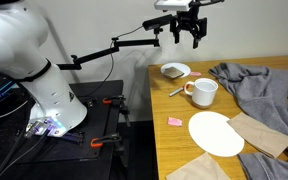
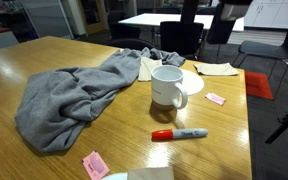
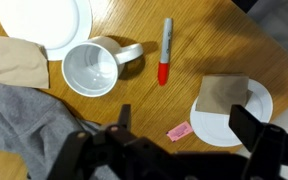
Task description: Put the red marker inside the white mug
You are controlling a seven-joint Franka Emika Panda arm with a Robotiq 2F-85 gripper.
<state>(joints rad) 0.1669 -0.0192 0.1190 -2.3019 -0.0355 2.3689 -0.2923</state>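
Note:
The red marker (image 3: 165, 50) lies flat on the wooden table beside the white mug (image 3: 92, 68), which stands upright and empty with its handle toward the marker. Both show in both exterior views: the marker (image 1: 176, 91) (image 2: 179, 134) and the mug (image 1: 202, 92) (image 2: 168, 87). My gripper (image 1: 189, 42) hangs high above the table's far end, open and empty. In the wrist view its two fingers (image 3: 184, 125) frame a small pink square (image 3: 179, 131) far below.
A grey cloth (image 1: 264, 85) (image 2: 74, 95) is heaped next to the mug. A large white plate (image 1: 216, 132) (image 3: 44, 20), a small white dish with brown contents (image 1: 176, 70) (image 3: 229, 105) and brown napkins (image 1: 262, 133) lie around. The table edge (image 1: 154, 110) faces the robot base.

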